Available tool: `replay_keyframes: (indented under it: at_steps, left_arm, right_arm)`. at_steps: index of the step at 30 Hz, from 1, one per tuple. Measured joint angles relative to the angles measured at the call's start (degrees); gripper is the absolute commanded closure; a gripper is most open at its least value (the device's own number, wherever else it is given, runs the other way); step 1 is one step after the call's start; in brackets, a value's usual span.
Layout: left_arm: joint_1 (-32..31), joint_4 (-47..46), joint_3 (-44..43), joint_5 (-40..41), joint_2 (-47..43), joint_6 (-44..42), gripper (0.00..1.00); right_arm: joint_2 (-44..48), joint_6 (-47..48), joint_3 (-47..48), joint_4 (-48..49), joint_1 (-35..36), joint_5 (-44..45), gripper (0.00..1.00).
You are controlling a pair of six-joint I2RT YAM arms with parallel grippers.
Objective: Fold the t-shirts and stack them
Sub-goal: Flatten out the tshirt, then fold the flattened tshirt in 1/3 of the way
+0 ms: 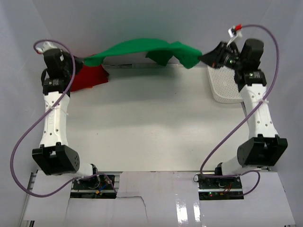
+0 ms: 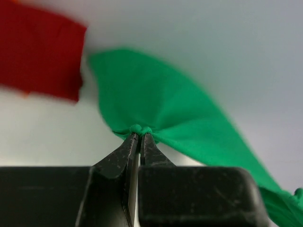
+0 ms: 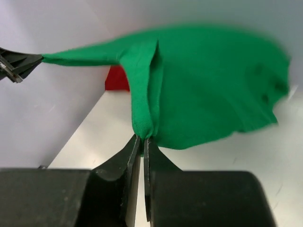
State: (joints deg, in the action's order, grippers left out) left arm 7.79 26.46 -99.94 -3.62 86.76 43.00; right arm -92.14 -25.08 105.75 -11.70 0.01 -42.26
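Green shirt (image 1: pixel 142 49) hangs stretched in the air over the desk's (image 1: pixel 156 123) far edge, all bunched and creased. The left pincer (image 2: pixel 140 135) and right pincer (image 3: pixel 142 138) are each clamped on one end. Red shirt (image 1: pixel 90 78) lies folded far left, partly hidden by the arm. White basket (image 1: pixel 227 90) sits far right, can't really see inside it.

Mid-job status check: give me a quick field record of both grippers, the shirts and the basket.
left gripper: shut on green shirt, its left end
right gripper: shut on green shirt, its right end
green shirt: held up, stretched between both grippers over the far side of the table
red shirt: folded at far left, next to left gripper
basket: far right, beside right arm
folded stack: at far left, red shirt on top
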Motion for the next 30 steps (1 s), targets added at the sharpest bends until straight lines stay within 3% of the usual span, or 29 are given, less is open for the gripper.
replay_keyframes:
  at_steps: [4, 10, 13, 18, 30]
  left_arm:
    - [-0.2, -0.4, 23.7, -2.1, -9.2, 0.1, 1.0]
    - [-0.3, 6.9, 49.5, -4.9, -9.8, -0.6, 1.0]
    - [-0.3, 12.0, 54.7, -5.3, -10.2, -1.0, 1.0]
    - [-0.1, 20.8, 54.9, -2.0, -13.9, -1.0, 1.0]
    - [0.0, 30.4, 58.3, -3.1, -24.4, -1.6, 1.0]
  right_arm:
    - [14.7, -0.2, -32.7, 0.6, 2.2, 1.1, 0.92]
    - [27.0, 0.0, -61.7, -9.1, 13.3, 7.6, 0.92]
    - [36.0, -0.3, -67.3, -15.8, 14.8, 9.7, 0.92]
    - [46.7, -0.2, -68.2, -24.0, 14.8, 13.6, 0.92]
    - [58.8, -1.7, -80.2, -36.8, 14.8, 16.5, 0.92]
